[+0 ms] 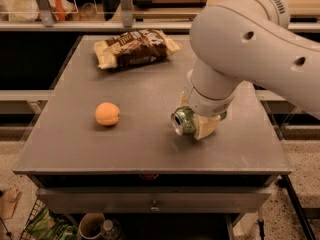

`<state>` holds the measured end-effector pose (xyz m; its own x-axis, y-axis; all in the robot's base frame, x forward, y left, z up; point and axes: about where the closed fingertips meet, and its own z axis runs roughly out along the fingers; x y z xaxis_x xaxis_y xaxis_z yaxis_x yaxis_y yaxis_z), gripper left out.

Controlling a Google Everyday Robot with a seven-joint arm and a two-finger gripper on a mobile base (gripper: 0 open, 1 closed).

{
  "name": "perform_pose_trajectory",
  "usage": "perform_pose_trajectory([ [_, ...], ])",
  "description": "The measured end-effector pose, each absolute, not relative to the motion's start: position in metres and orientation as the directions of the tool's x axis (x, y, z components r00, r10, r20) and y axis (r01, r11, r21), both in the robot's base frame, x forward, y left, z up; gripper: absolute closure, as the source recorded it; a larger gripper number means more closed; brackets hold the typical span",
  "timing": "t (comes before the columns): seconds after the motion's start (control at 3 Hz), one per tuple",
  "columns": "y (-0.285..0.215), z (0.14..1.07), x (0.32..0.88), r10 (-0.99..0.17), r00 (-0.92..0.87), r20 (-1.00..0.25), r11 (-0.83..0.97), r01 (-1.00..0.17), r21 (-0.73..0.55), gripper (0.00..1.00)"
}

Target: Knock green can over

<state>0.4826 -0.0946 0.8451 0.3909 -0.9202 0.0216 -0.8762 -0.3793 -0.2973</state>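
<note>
**A:** Where's the can?

**B:** The can (183, 121) is right of centre in the frame, on the right half of the desk (75, 149). It is tipped steeply, with its silver top facing the lower left. The hand (200, 126) is right against it, under the big white arm that fills the upper right.

**A:** Is the hand apart or clamped on it?

**B:** I cannot tell. A pale part of the hand touches the can's right side, and the wrist hides the rest.

**A:** So is it knocked over?

**B:** Close to it, I'd judge. I can't see whether the can lies flat on the desk or leans on the hand.

**A:** What could go wrong?

**B:** If it's only propped, it could rock back upright when the hand pulls away. A freed can is round, so a shove could roll it. The desk's front edge is near, with no lip that I can see.

**A:** Anything else at risk?

**B:** The fruit (107, 114) is well apart to the left and the bag (134, 48) is far back, upper left of centre. Only a wide sweep would reach them.
</note>
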Motion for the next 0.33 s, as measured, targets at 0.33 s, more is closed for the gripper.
perform_pose_trajectory([
  [0.33, -0.0942, 0.8455, 0.4822, -0.920, 0.392, 0.022, -0.380, -0.876, -0.298, 0.35],
])
